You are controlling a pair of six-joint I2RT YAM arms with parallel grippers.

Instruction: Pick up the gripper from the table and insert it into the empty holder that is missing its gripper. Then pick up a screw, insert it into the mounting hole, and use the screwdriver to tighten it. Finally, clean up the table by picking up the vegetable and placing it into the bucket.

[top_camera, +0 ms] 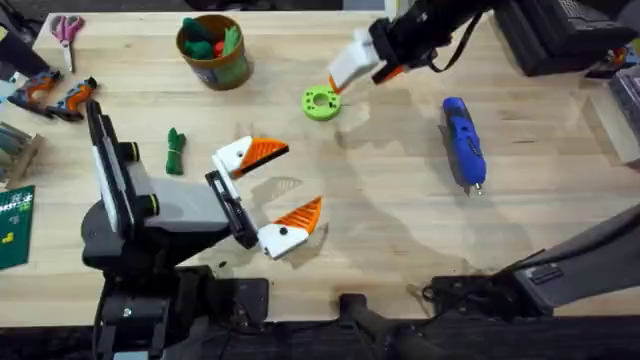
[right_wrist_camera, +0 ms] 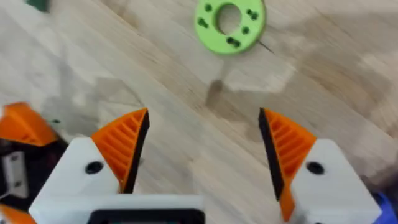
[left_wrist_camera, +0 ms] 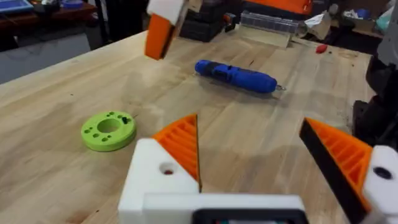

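Wooden tabletop [top_camera: 400, 220] — screwdriver [top_camera: 463, 141], green ring [top_camera: 321, 103], bucket [top_camera: 214, 52].

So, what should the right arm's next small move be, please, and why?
Probably ease the right gripper forward and down onto the green ring: its fingers are open and empty, the ring lies just ahead of them, and dark bits, perhaps screws, sit in its holes.

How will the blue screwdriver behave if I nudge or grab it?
The screwdriver lies flat on the table and looks round-bodied, so a sideways nudge would probably roll it. It looks rigid. Its smooth casing may slip between ribbed pads, so gripping mid-body seems safest.
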